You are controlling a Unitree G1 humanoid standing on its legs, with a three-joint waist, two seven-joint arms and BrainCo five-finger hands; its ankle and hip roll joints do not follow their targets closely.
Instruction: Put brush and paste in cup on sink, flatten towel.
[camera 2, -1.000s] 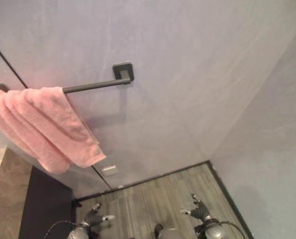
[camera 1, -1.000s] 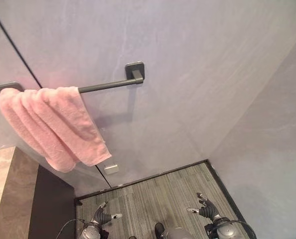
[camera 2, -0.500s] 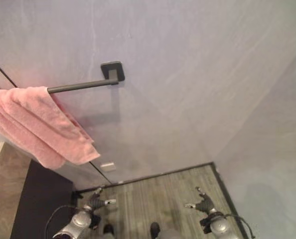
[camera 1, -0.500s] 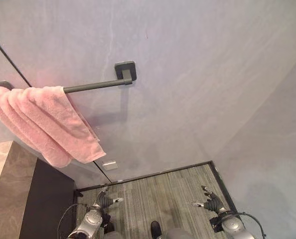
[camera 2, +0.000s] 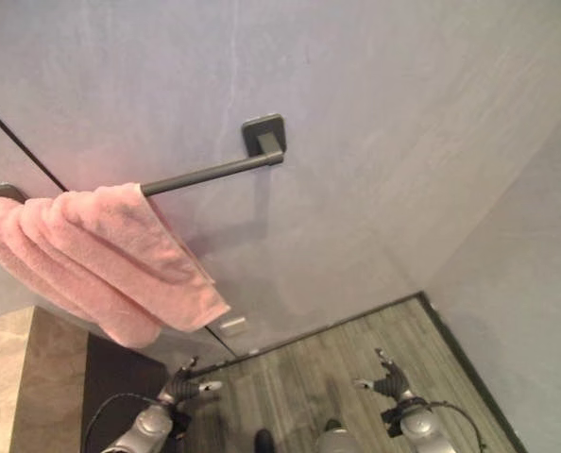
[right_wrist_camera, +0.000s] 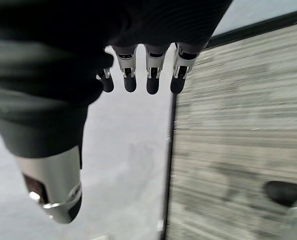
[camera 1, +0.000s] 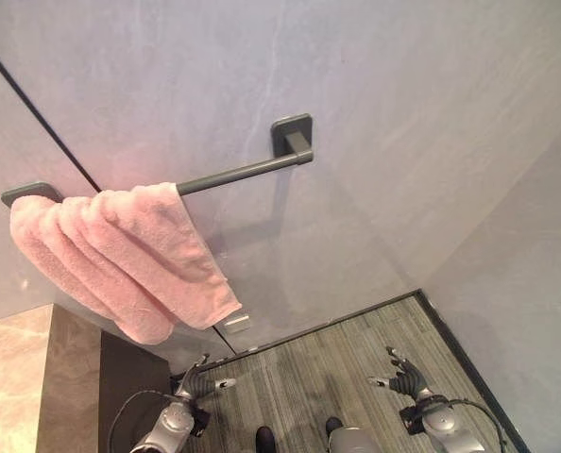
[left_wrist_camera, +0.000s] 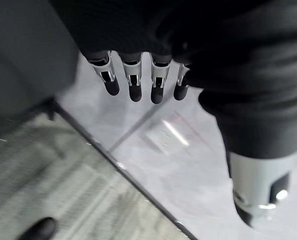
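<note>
Left hand (camera 1: 197, 387) and right hand (camera 1: 405, 380) low, fingers relaxed and empty, below bunched pink towel (camera 1: 120, 255).

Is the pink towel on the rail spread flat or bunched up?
Bunched. The pink towel hangs in thick folds crowded at one end of the rail, leaving the rest of it bare. Neither hand touches it.

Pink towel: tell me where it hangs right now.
In the left eye view the pink towel hangs bunched over the left end of the dark wall rail, above the marble counter at lower left.
</note>
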